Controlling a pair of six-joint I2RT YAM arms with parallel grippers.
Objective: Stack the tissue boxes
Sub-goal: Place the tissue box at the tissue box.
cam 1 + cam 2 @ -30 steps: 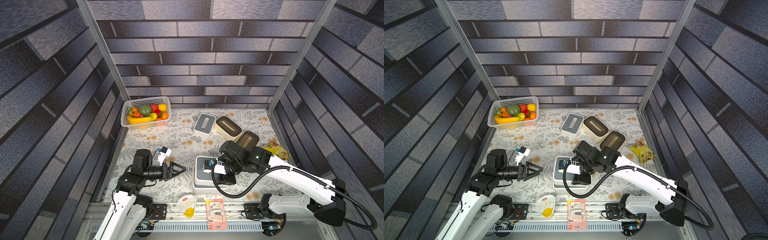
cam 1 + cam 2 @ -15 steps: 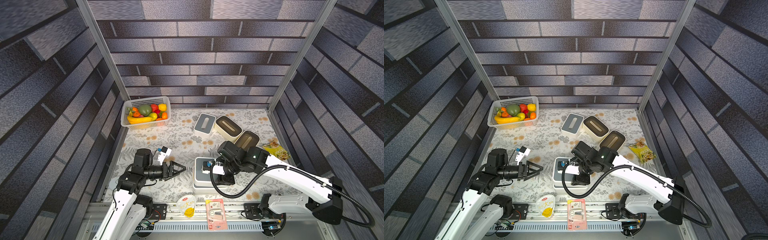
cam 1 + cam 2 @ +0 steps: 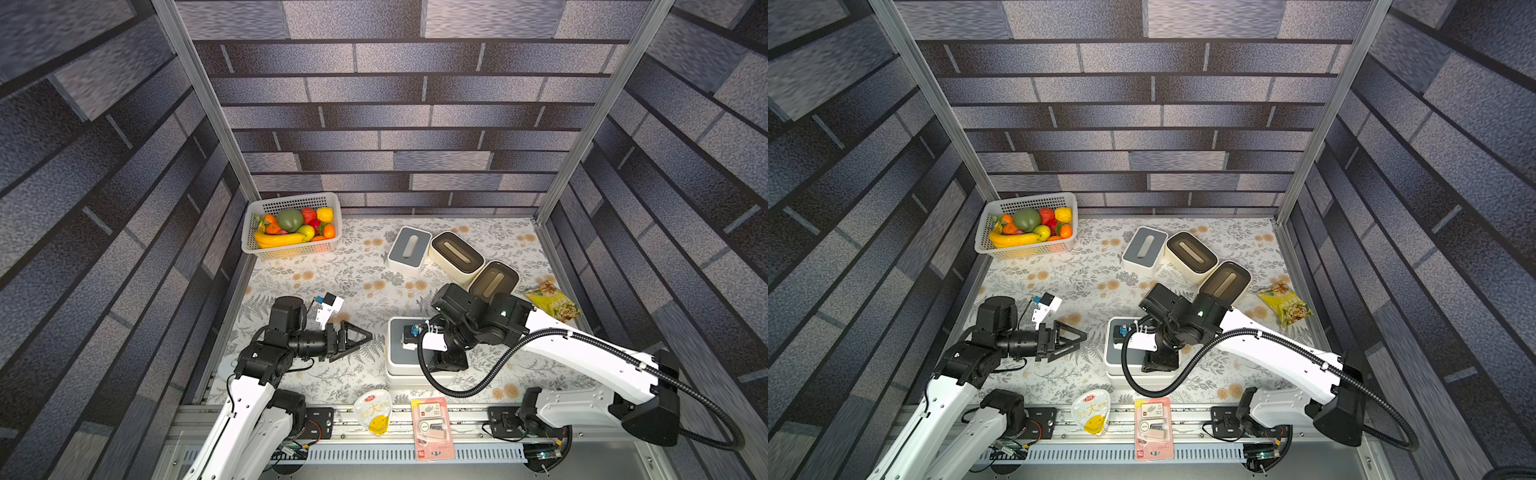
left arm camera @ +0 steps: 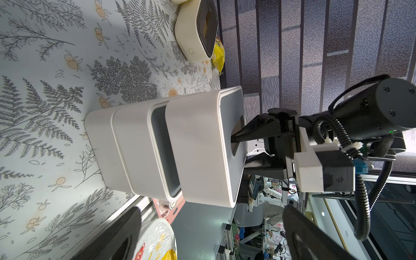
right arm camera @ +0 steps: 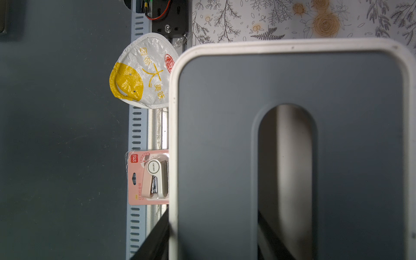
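Three grey-lidded white tissue boxes are piled at the front centre; the top tissue box point(image 3: 397, 332) point(image 3: 1115, 351) point(image 4: 198, 146) is held just above the others, still being lowered, so the lid under it partly shows. My right gripper point(image 3: 446, 361) point(image 3: 1158, 361) point(image 4: 245, 148) point(image 5: 213, 243) is shut on the top box's wall, one finger in the oval slot and one outside the rim. My left gripper point(image 3: 365, 336) point(image 3: 1081, 336) point(image 4: 211, 238) stands open and empty, pointing at the pile from its left. At the back right lie a grey-lidded box point(image 3: 409, 249) and two dark-brown-lidded boxes point(image 3: 457, 257) point(image 3: 494, 282).
A white basket point(image 3: 328, 222) of fruit stands at the back left. A yellow snack bag point(image 3: 552, 301) lies by the right wall. A white-and-yellow packet point(image 3: 374, 411) and a pink stapler pack point(image 3: 432, 428) rest on the front rail near the pile.
My right arm has shifted slightly left over the pile, still gripping the top box. The left arm has not moved.
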